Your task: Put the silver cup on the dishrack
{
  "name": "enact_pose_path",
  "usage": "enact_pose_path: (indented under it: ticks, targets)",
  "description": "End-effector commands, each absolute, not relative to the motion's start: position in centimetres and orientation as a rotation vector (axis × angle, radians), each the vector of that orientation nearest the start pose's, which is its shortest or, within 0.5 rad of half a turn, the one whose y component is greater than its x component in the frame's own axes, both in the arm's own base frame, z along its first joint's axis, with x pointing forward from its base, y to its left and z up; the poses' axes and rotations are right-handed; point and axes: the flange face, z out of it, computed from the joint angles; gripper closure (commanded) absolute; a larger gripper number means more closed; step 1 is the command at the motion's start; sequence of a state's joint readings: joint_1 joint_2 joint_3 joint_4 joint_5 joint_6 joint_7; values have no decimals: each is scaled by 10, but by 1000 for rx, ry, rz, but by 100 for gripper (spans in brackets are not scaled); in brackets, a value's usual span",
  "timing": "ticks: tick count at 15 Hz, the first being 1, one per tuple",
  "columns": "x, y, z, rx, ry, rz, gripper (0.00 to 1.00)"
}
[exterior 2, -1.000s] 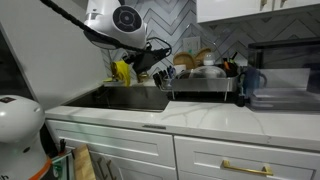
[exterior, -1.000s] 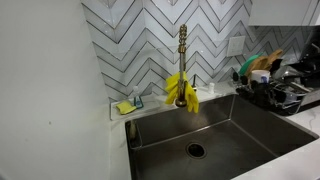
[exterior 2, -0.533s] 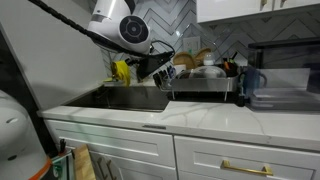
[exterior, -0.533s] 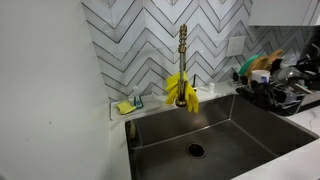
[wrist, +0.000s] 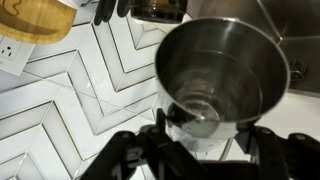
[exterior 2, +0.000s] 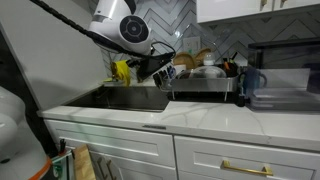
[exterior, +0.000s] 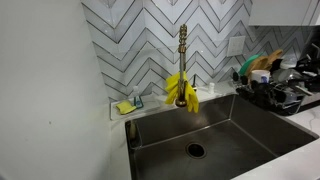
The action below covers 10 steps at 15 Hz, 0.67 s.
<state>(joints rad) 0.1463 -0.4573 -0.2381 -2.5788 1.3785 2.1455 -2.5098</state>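
Polished steel, round and smooth-walled, the silver cup [wrist: 215,60] is pinched by the jaws.

No lettering, label or number can be read anywhere, not on the cup [wrist: 220,70], the tiled wall [exterior: 130,40], or the rack [exterior: 275,92] at three o'clock.

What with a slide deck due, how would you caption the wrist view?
Pincer shut on the silver cup, open mouth toward the camera, chevron tiles behind.
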Motion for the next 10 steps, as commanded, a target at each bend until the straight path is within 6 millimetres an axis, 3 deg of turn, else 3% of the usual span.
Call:
enact_pose_path:
  ticks: [1,10]
  targets:
    - [426,-6,434,2040,2059,1999,60]
    - [450,7,414,1990,2191,2076,60]
